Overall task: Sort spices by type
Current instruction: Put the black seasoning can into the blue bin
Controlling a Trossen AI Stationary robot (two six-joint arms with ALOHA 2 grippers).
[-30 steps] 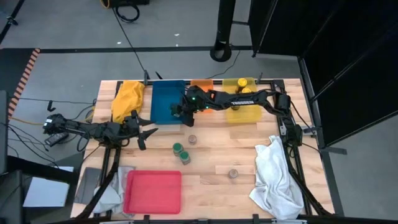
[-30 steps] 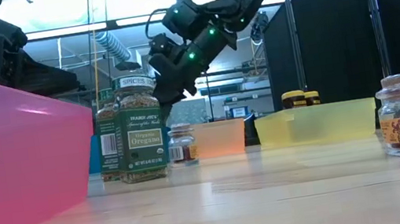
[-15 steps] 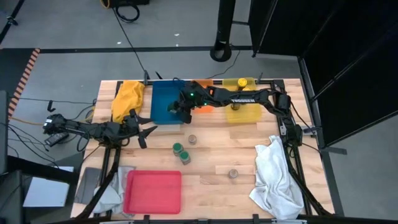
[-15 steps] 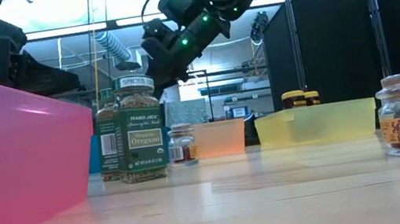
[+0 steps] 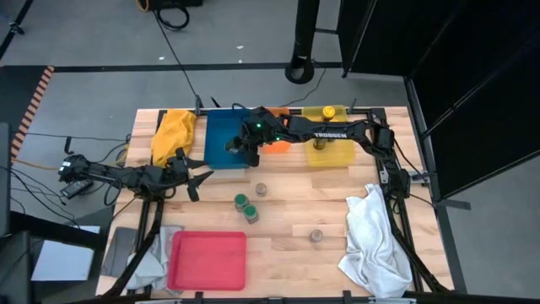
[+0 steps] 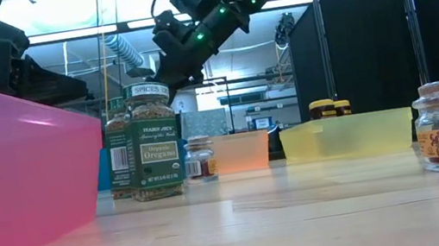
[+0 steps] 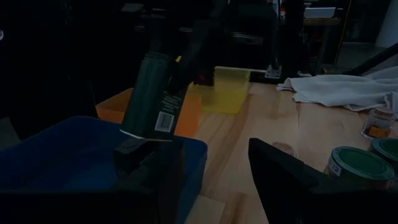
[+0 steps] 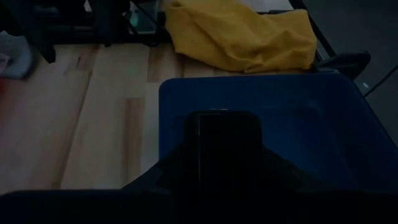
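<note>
the right pincer [image 5: 237, 148] grips a green jar [image 8: 224, 146] above the blue tray [image 5: 221, 127].

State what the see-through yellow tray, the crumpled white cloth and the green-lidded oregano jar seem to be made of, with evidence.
Yellow tray: probably thin plastic; light passes through its smooth walls. White cloth: soft fabric, judging by its folds and matte look. Green-lidded oregano jar: clear glass or plastic, hard to tell which, since contents show through above the paper label.

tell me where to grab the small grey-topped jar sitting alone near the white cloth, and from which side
Grip the small jar around its round body just under the lid, coming straight down from above. It stands upright and alone on the table, so fingers fit either side; the white cloth crowds a sideways approach from the right.
</note>
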